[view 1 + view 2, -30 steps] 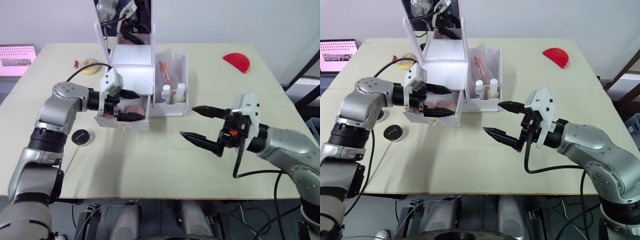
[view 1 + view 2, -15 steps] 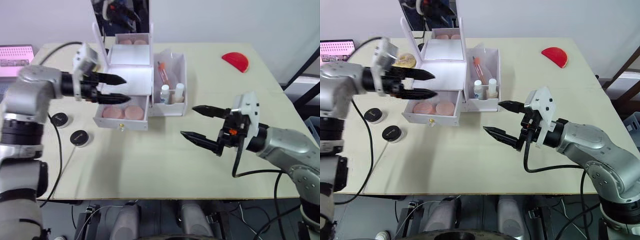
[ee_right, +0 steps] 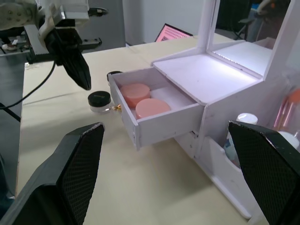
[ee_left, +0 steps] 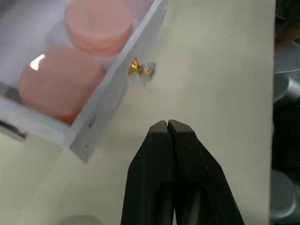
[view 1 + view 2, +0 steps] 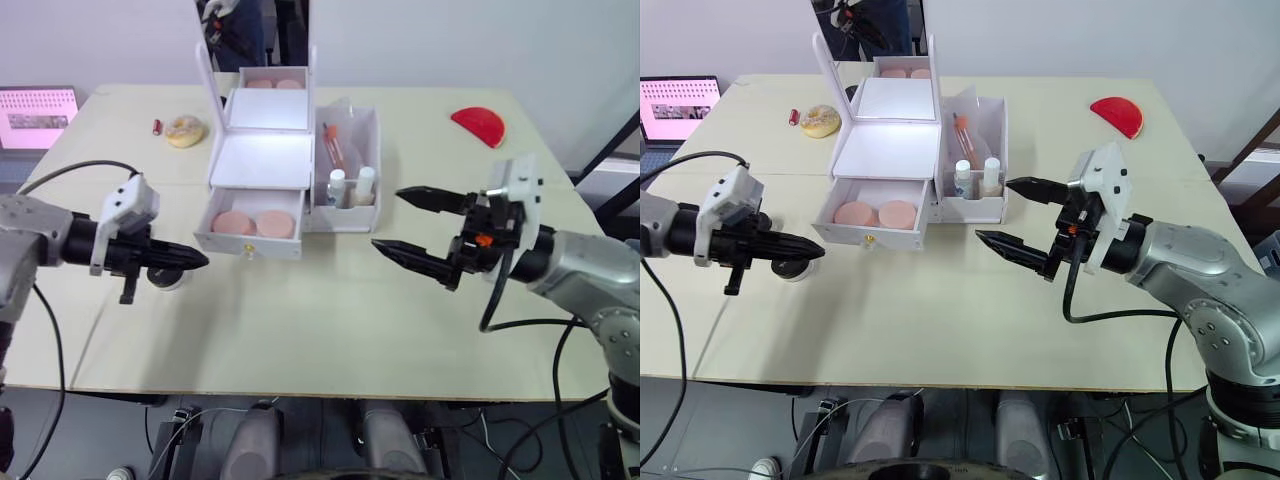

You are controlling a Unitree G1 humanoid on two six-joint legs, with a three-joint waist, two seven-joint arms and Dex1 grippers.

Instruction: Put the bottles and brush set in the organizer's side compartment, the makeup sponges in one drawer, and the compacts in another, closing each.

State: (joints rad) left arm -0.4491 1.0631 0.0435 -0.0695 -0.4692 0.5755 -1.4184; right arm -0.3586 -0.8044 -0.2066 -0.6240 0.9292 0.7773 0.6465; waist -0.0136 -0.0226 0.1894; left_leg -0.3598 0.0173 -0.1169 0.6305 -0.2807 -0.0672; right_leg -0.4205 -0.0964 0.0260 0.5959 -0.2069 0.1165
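Left wrist view shows the two makeup sponges [image 4: 77, 61] lying side by side in the pulled-out drawer [image 5: 876, 228] of the organizer [image 5: 910, 150], its small gold knob [image 4: 140, 70] just ahead of the left gripper [image 4: 167, 125], whose fingers are pressed together and empty. In the head views that gripper [image 5: 805, 251] hangs low over the table beside one compact [image 5: 792, 270], left of the drawer front. The bottles [image 5: 977, 178] and the brush set [image 5: 965, 140] stand in the side compartment [image 5: 975, 205]. The right gripper [image 5: 1015, 215] hovers spread wide and empty, near the compartment's front corner.

The drawer is not yet shut. Judged from here, a push off the knob's line could skew the drawer or slide the light organizer back across the table [image 5: 970, 320] instead of closing it. A low sweep of the closed fingers could also knock the compact away. The right gripper, if it drifts inward, could clip the compartment wall and topple the bottles.
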